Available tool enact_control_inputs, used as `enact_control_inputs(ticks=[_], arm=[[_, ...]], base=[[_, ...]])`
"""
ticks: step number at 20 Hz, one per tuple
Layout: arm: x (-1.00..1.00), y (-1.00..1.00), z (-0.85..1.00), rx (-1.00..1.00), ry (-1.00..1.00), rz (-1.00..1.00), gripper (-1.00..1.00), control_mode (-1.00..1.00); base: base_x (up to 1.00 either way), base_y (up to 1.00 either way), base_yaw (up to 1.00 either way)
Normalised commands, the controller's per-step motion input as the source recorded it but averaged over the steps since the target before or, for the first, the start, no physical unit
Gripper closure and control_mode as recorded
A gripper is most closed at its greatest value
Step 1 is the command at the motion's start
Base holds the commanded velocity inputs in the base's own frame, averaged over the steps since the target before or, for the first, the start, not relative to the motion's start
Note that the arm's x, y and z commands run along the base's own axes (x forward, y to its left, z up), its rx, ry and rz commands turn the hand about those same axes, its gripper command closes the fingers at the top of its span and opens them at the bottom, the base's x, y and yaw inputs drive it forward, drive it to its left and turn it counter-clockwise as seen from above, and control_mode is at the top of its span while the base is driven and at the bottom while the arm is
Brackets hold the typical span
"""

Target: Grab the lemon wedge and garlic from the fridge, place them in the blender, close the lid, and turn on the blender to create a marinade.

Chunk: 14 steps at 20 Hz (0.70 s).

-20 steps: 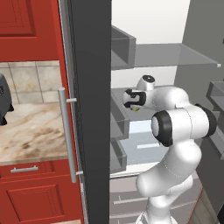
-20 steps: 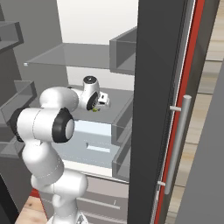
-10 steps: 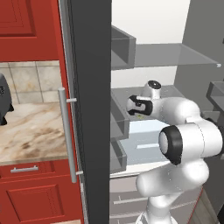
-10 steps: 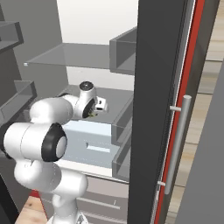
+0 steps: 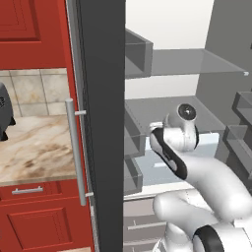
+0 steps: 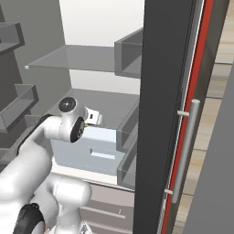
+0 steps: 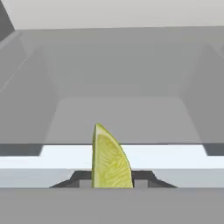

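The lemon wedge [image 7: 110,162] stands upright between my two dark fingertips [image 7: 78,178], pale yellow-green with its point up. My gripper [image 7: 111,180] is shut on it, just above the pale drawer [image 7: 39,153] inside the fridge [image 5: 101,123]. From the right base view the gripper [image 6: 93,117] sits in front of the middle shelf, with a speck of the wedge [image 6: 86,123] showing beside the wrist. The blender [image 5: 3,115] shows as a dark shape cut off at the left edge of the counter. The garlic and the lid are out of view.
Grey door bins [image 5: 135,56] line the fridge's side walls, and a glass shelf [image 6: 87,57] spans above the gripper. The pale drawer [image 6: 98,146] lies below it. Red cabinets [image 5: 34,216] and a marble counter [image 5: 34,152] lie left of the fridge frame.
The arm has folded down and drawn back from the fridge shelf toward the base. The gripper has stayed shut on the lemon wedge.
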Motion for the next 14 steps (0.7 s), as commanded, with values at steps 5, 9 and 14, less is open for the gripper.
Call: enact_control_inputs(ticks=[5, 9, 14], arm=[[-1.00, 0.39, 1.00, -0.01, 0.02, 0.00, 1.00, -1.00], [-0.76, 0.03, 0.94, 0.06, 0.25, 0.00, 1.00, -1.00], [-0.38, 0.00, 0.49, 0.04, 0.19, 0.00, 1.00, -1.00]], base=[[0.00, 0.00, 0.00], [0.00, 0.00, 0.00], [0.00, 0.00, 0.00]])
